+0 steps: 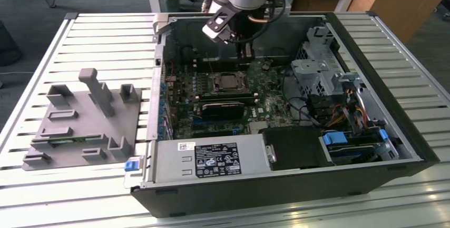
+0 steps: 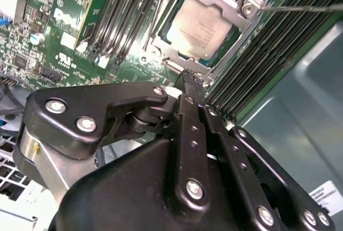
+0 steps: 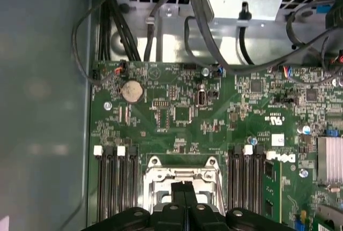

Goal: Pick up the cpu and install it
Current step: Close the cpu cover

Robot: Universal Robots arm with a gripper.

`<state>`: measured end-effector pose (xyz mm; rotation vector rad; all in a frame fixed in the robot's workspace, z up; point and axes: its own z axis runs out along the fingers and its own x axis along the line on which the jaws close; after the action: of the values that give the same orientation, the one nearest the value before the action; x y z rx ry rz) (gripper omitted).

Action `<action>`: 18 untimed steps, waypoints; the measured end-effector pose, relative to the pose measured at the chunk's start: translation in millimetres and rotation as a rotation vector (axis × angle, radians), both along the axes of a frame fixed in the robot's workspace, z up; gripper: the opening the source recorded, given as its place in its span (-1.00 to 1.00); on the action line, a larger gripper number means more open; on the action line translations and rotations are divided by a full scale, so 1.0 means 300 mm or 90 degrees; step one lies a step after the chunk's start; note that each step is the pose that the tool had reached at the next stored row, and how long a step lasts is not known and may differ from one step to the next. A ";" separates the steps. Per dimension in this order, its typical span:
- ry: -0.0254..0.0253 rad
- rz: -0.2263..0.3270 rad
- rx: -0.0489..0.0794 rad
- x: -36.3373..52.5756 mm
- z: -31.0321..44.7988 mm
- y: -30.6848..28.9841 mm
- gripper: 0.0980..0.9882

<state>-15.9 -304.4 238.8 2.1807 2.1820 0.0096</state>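
Observation:
The cpu (image 2: 205,26) is a silvery square chip lying flat in its socket on the green motherboard (image 2: 69,22), with a metal retention frame (image 2: 244,11) around it. It also shows in the exterior view as the cpu (image 1: 226,82) inside the open computer case. My gripper (image 2: 192,76) hangs just above the board beside the socket, with its black fingers shut together and nothing between them. In the first wrist view the gripper (image 3: 184,187) covers the middle of the socket frame (image 3: 155,177). It does not touch the chip.
A black heatsink block (image 1: 221,108) sits on the board close to the socket. The case walls (image 1: 393,86), the drive cage (image 1: 320,70) and loose cables (image 3: 214,54) crowd the case. A grey fixture plate (image 1: 77,117) with upright posts lies on the slatted table at the exterior view's left.

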 end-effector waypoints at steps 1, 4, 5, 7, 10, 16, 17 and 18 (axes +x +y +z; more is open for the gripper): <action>0.0000 0.000 0.000 -0.003 -0.002 0.000 -0.98; 0.0004 0.000 0.000 -0.004 -0.010 -0.003 -0.98; 0.0006 0.000 0.000 -0.005 -0.013 -0.005 -0.98; 0.0007 0.000 0.000 -0.008 -0.018 -0.008 -0.98; 0.0008 0.000 0.000 -0.013 -0.020 -0.009 -0.98; 0.0007 0.000 0.000 -0.029 -0.021 -0.009 -0.98; 0.0007 0.000 0.000 -0.032 -0.021 -0.009 -0.98; 0.0008 0.000 0.000 -0.034 -0.022 -0.010 -0.98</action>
<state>-26.2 -307.3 232.3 2.1812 2.1826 0.0083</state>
